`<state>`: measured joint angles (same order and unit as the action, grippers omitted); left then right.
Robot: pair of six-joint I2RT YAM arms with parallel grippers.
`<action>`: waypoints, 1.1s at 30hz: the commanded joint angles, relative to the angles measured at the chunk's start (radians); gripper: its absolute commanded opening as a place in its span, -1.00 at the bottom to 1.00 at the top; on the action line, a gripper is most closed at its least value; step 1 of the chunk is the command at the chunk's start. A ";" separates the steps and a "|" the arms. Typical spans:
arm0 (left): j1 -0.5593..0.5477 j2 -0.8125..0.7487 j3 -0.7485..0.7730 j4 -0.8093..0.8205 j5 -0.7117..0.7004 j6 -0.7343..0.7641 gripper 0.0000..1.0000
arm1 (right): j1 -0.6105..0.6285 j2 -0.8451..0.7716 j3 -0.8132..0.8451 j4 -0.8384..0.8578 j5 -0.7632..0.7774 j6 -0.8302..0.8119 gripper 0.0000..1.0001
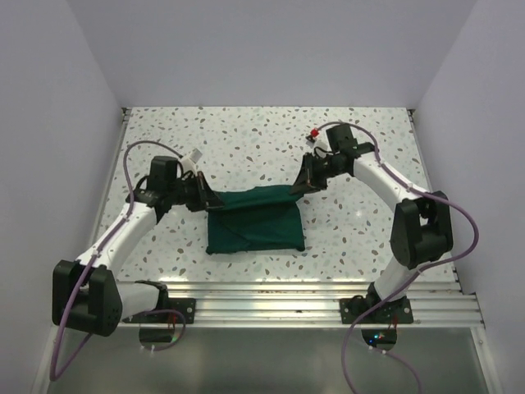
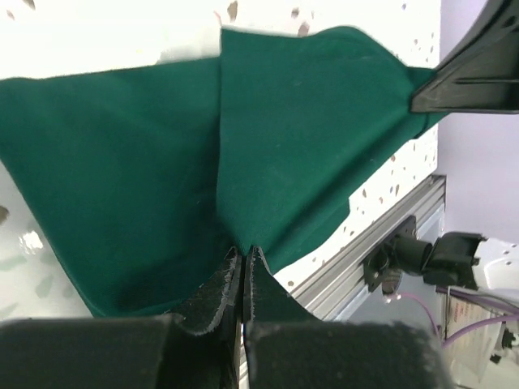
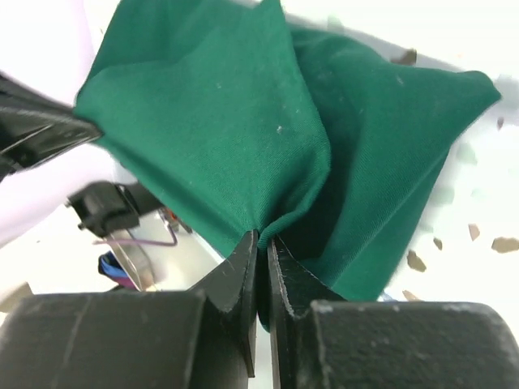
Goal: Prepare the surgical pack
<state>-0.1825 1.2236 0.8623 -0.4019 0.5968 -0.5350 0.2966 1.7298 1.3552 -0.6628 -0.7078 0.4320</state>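
Left: your left gripper [image 1: 199,195] is closed down on the far-left corner of the surgical pack [image 1: 254,222]. In the left wrist view the jaws nearly meet, with a gather of green cloth nipped between the tips [image 2: 244,255].

Centre: the pack lies mid-table on the speckled table [image 1: 246,135], between the two arms, near the aluminium rail [image 1: 271,291] but apart from it. Its lower part lies flat as a folded rectangle. The far edge is raised off the surface and drawn into a fairly taut line from one gripper to the other.

Right: your right gripper [image 1: 302,182] is clamped the same way on the far-right corner, with a pinch of cloth bunched between almost-closed jaws [image 3: 262,239].

Progress, as a judgement: folding looks well along, since the cloth is down to a compact shape and both corners are secured. Left to do, likely: carry the lifted edge over, lay it down and release (whether anything is wrapped inside, you cannot tell from here). No tuck or closure shows yet.
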 commanded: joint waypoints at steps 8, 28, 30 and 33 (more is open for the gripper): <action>-0.028 -0.104 -0.218 0.071 -0.005 -0.039 -1.00 | -0.004 -0.064 -0.142 -0.049 0.010 -0.098 -0.58; -0.028 -0.089 0.035 0.018 -0.058 0.053 0.13 | 0.036 0.031 0.180 -0.012 -0.001 -0.144 0.36; -0.028 -0.046 0.066 0.040 -0.060 0.049 0.13 | 0.058 0.130 0.276 -0.035 -0.010 -0.153 0.39; -0.028 0.002 0.102 0.052 -0.048 0.061 0.14 | 0.091 0.252 0.393 -0.089 -0.007 -0.177 0.43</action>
<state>-0.2108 1.1893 0.9085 -0.3836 0.5514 -0.5053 0.3492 1.8721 1.6527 -0.6994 -0.6941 0.2920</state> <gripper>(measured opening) 0.571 0.709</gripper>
